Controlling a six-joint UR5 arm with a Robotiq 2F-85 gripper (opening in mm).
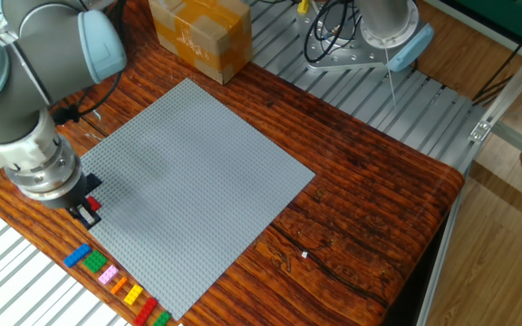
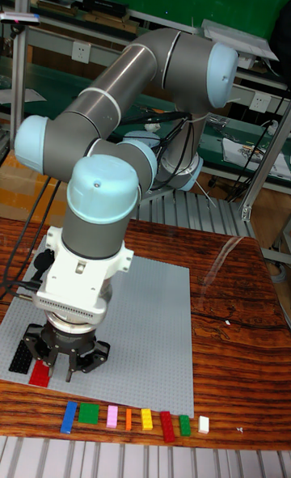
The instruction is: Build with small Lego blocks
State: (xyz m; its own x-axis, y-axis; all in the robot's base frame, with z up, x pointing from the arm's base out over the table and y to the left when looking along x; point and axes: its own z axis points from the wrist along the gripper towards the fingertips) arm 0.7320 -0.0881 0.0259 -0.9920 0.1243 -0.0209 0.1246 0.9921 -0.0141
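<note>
Here the black two-finger gripper [image 2: 68,362] hangs low over the near left corner of the large grey studded baseplate [image 1: 198,172], which lies flat on the dark wooden bench [image 1: 370,195]. Its fingers [image 2: 97,359] look spread, with nothing clearly between them, though from this side I cannot tell for certain whether it grips anything. A small red Lego brick [image 2: 39,374] sits on the baseplate just beside the gripper, and a small black Lego brick [image 2: 18,356] lies close by, at the plate's left edge. Along the front edge of the bench, off the plate, runs a row of small Lego blocks [image 2: 136,419]: blue, green, pink, orange, yellow, red, green and white. A brown cardboard box [image 1: 199,34] stands at the far edge of the bench, right next to the plate's far corner.
</note>
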